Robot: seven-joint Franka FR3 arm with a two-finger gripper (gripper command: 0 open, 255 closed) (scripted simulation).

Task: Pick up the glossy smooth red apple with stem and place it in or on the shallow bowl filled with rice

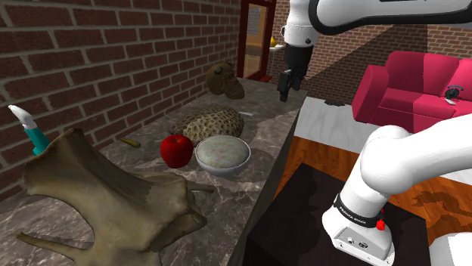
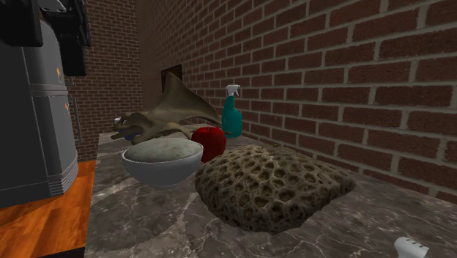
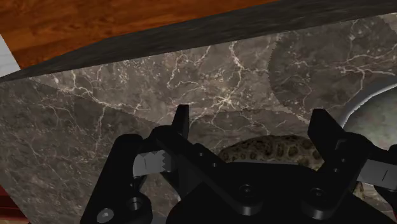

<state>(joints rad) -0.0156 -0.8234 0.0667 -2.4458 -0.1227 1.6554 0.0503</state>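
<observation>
Apple (image 1: 176,150): red, on marble counter (image 1: 249,113), just beside bowl at its 9 o'clock in shoulder view; part-hidden behind bowl in second exterior view.
Bowl (image 1: 220,171): pale speckled filling.
Gripper (image 1: 284,97): toward bowl's 1 o'clock; jaws apart, empty.
Porous lump (image 3: 273,147): largely hidden behind hand in wrist view.

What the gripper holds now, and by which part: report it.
Nothing is held. The gripper is open above the marble counter, fingers apart with nothing between them; the red apple sits beside the bowl.

The gripper (image 3: 251,118), its 2 fingers apart, hangs over a marble counter (image 3: 114,95); a pitted brown lump (image 3: 273,149) shows between them
</observation>
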